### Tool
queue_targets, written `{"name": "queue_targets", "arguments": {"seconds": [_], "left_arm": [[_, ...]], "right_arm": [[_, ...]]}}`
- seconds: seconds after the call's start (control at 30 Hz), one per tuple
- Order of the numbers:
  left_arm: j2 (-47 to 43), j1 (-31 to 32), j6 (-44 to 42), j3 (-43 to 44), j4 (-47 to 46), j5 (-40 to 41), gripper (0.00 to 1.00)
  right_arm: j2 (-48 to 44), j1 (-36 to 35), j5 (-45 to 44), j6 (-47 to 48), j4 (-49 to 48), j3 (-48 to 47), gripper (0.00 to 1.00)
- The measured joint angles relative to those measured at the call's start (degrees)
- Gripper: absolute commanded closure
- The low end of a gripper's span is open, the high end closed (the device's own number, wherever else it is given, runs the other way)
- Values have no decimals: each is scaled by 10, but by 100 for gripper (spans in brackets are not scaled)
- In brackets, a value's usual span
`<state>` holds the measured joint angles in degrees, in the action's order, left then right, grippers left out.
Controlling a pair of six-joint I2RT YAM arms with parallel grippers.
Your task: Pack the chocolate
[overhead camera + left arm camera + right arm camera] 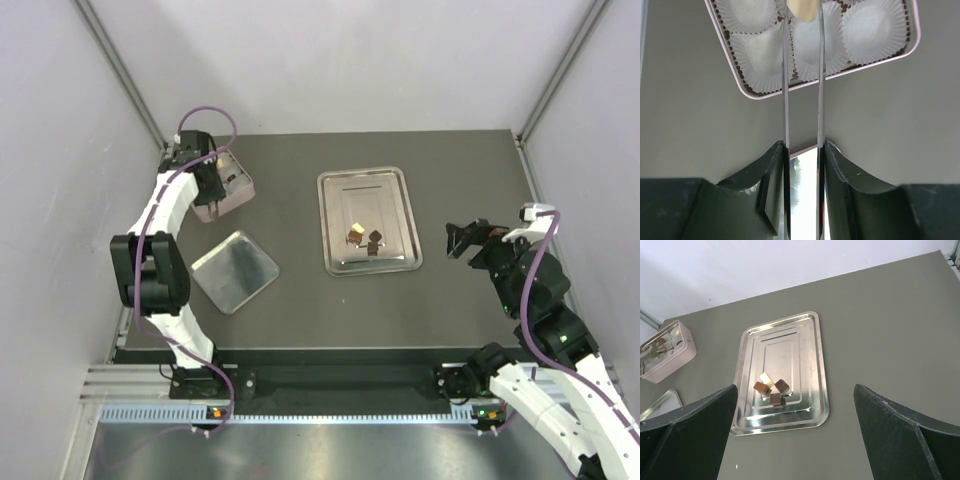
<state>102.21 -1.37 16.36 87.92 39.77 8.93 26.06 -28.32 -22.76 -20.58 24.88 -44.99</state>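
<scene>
Several pieces of chocolate (775, 390), cream, mid brown and dark brown, lie close together at the near end of the steel tray (822, 365); from above the chocolate (362, 237) shows as a small cluster. My left gripper (802, 9) holds long thin blades shut on a cream piece of chocolate (803, 10) above a white paper cup in the pink tin (760, 95). In the top view the left gripper (213, 178) hangs over the tin (236, 196) at the back left. My right gripper (460, 240) stands wide open and empty, right of the tray (365, 190).
The tin's loose metal lid (234, 270) lies flat in front of the tin, left of the tray. White fluted paper cups (871, 29) line the tin's compartments. Grey walls close in the table's left, back and right.
</scene>
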Motion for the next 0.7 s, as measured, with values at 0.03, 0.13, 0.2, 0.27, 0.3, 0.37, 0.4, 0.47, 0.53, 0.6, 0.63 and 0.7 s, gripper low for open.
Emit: {"name": "queue_targets", "arguments": {"seconds": [0.03,0.13,0.2,0.27,0.3,0.37,0.4,0.47,0.53,0.6,0.63,0.7], "left_arm": [[6,0,0,1,0,1,61],[19,0,-3,4,0,6,61],[26,0,-5,11,0,10,61],[29,0,-7,18,0,12,60],[30,0,-8,22,0,13,60],[33,0,-11,30,0,16,60],[33,0,-11,33,-1,17,60],[38,0,-13,40,-1,21,59],[43,0,-14,47,-1,25,58],[46,0,-15,49,-1,28,57],[47,0,-15,50,0,28,57],[49,0,-15,51,-1,30,54]], "right_arm": [[0,0,0,0,0,0,0],[0,0,0,0,0,0,0],[0,0,-1,1,0,0,0],[-1,0,-2,2,0,0,0],[-1,0,-2,2,0,0,0],[-1,0,-2,3,0,0,0],[-1,0,-2,5,0,0,0],[-1,0,-2,6,0,0,0],[-1,0,-3,7,0,0,0],[-1,0,-4,8,0,0,0],[-1,0,-4,9,0,0,0],[-1,0,-5,10,0,0,0]]}}
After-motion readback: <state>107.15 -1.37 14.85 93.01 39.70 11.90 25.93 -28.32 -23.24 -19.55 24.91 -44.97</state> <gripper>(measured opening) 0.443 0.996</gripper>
